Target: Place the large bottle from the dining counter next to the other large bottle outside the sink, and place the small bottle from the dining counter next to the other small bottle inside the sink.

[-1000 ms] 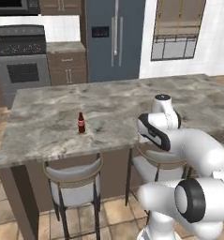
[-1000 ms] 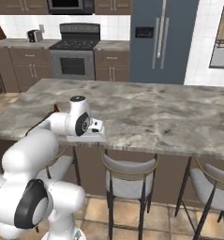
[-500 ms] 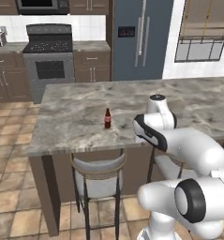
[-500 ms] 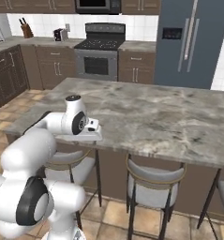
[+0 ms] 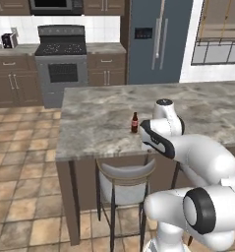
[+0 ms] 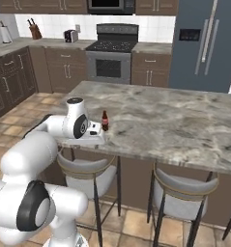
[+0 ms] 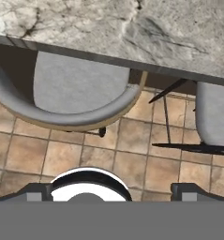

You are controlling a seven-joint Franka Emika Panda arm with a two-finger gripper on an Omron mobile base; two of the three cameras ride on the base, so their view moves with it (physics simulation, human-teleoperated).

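Bottles: one small bottle [image 5: 134, 122] on the dining counter [image 5: 104, 123]. Stools: three at the counter's near side, left stool, middle stool and right stool [image 6: 182, 195]. Appliances at the far wall: one stove [image 5: 62, 64], one fridge [image 5: 156, 42], one toaster [image 5: 9, 40].

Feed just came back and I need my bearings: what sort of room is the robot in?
A home kitchen, rendered. A stove and tall fridge stand along the back wall, and a marbled dining counter with stools carries a small bottle.

Dining counter [image 5: 99, 123], marbled grey top; small bottle [image 5: 134, 122] upright on it.
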